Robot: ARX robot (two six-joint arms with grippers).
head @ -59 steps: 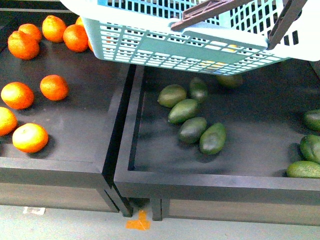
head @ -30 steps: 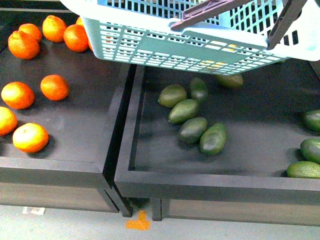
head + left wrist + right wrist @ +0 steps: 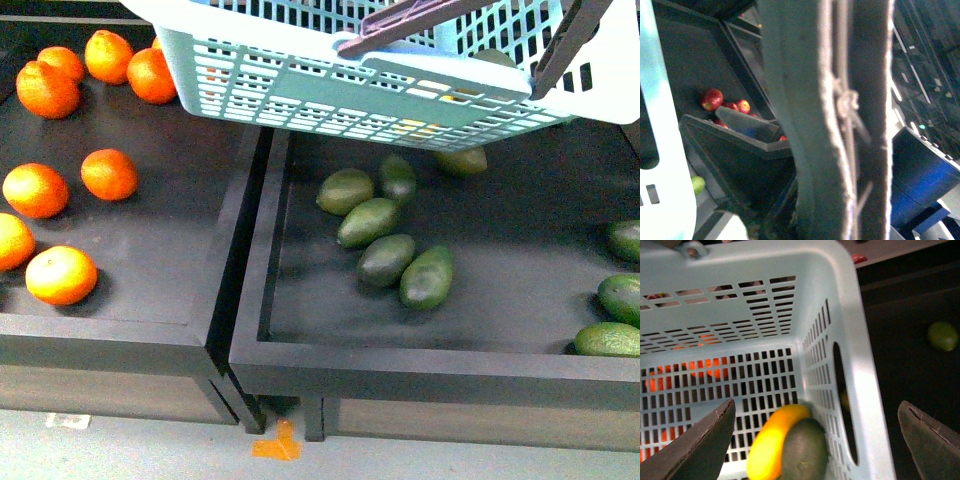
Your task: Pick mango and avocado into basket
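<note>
The light blue-green basket [image 3: 330, 85] hangs tilted above the two black trays at the top of the front view, its brownish-purple handle [image 3: 420, 20] raised. In the right wrist view the yellow-orange mango [image 3: 771, 442] and a dark green avocado [image 3: 805, 452] lie together on the basket floor [image 3: 715, 390]. My right gripper [image 3: 815, 440] is open above them, its fingers [image 3: 700, 445] spread wide. My left gripper is shut on the basket; its view is filled by the handle bar [image 3: 805, 125] right against the camera.
Several avocados [image 3: 385, 258] lie in the right black tray [image 3: 420, 370], more at its right edge [image 3: 620, 300]. Several oranges [image 3: 60, 275] lie in the left tray [image 3: 100, 340]. Red apples [image 3: 712, 98] show in a bin in the left wrist view.
The basket has tipped and shifted slightly, its near left corner a little higher in the picture. An avocado now shows through the basket's far right side.
</note>
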